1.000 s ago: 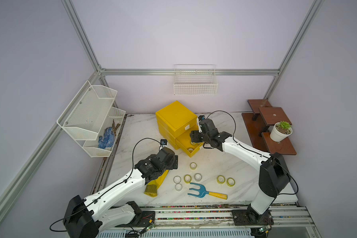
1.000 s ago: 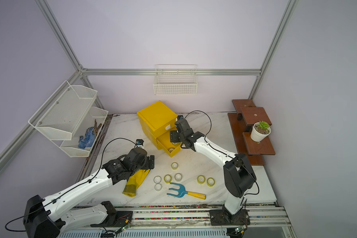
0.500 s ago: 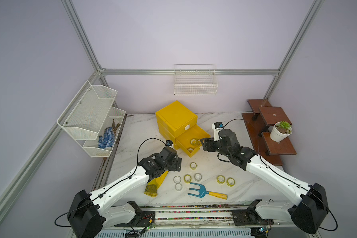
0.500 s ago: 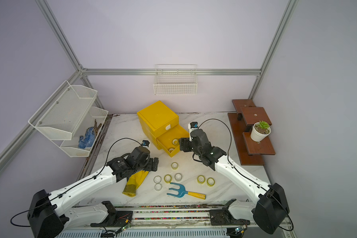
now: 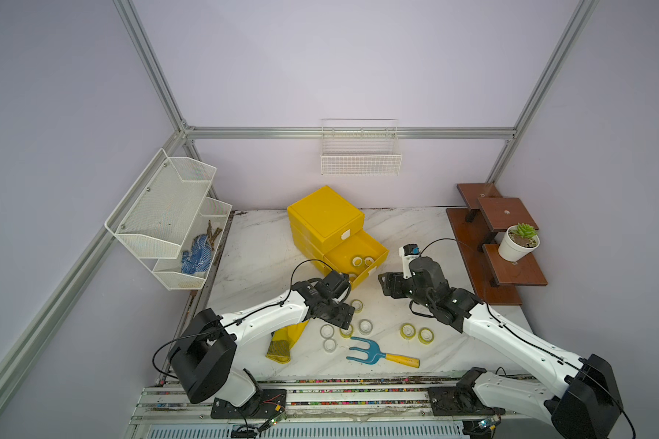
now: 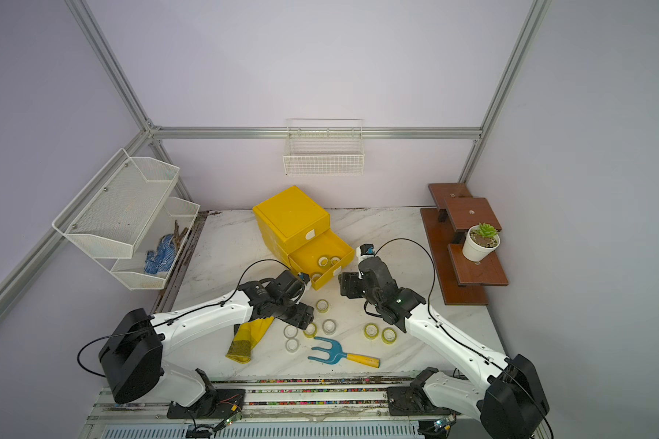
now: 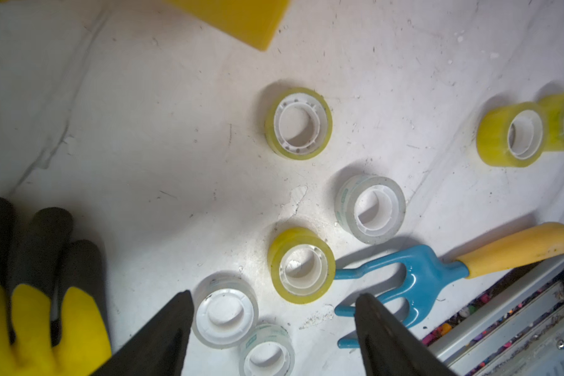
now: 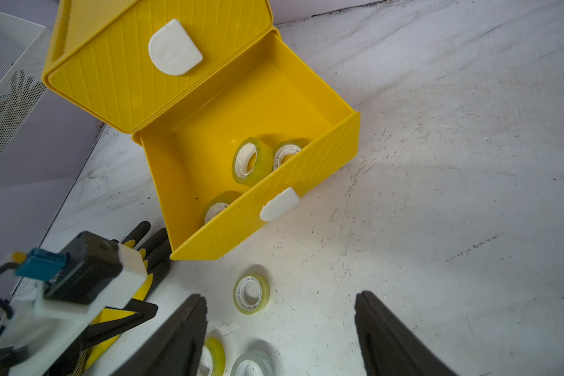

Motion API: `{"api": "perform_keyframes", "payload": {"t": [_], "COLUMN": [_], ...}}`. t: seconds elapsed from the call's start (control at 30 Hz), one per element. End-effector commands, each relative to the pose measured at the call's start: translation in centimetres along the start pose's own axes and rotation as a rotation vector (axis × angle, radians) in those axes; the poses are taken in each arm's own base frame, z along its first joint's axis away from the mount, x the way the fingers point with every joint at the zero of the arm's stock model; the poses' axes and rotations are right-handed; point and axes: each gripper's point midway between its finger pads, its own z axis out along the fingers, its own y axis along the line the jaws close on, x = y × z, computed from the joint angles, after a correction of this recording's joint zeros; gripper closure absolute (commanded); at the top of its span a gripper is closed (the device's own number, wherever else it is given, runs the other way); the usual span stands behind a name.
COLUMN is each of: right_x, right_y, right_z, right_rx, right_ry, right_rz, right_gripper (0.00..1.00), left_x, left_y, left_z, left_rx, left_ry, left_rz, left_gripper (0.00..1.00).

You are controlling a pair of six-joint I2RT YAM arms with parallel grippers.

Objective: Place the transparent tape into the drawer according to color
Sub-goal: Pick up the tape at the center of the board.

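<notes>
Several transparent tape rolls lie on the marble near the front: yellow ones and clear ones. Three yellow-tinted rolls sit in the open drawer of the yellow cabinet. My left gripper is open and empty, low over a clear capped roll, a second clear roll and a yellow roll; in a top view it is at the cluster's left. My right gripper is open and empty, to the right of the drawer front.
A yellow-and-black glove lies under the left arm. A blue hand fork with a yellow handle lies in front of the rolls. Wire racks hang at the left, a wooden step shelf with a potted plant stands at the right.
My right gripper has drawn back from over the drawer to the drawer's right. My left gripper has moved right, from over the glove to the cluster of rolls.
</notes>
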Motion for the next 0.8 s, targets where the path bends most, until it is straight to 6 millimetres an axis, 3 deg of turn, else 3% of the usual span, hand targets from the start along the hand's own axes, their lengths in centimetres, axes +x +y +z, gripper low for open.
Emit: {"api": "perform_keyframes", "payload": {"t": [0.0, 0.33, 0.77], "right_x": [-0.9, -1.2, -1.6], "right_y": [-0.1, -0.4, -0.7], "right_z": [-0.6, -0.9, -1.5], "right_rx": [0.005, 0.021, 0.03], "right_ry": [-0.03, -0.044, -0.067], "right_rz": [0.006, 0.003, 0.007], "right_gripper": [0.24, 0.23, 0.23], "left_x": [-0.1, 1.3, 1.7], "left_y": [-1.4, -1.7, -0.2], "left_z": [0.1, 3.0, 4.8], "left_rx": [0.036, -0.065, -0.175], "left_ry": [0.024, 0.119, 0.158], "left_rz": [0.065, 0.141, 0.146], "left_gripper": [0.19, 0.23, 0.32]}}
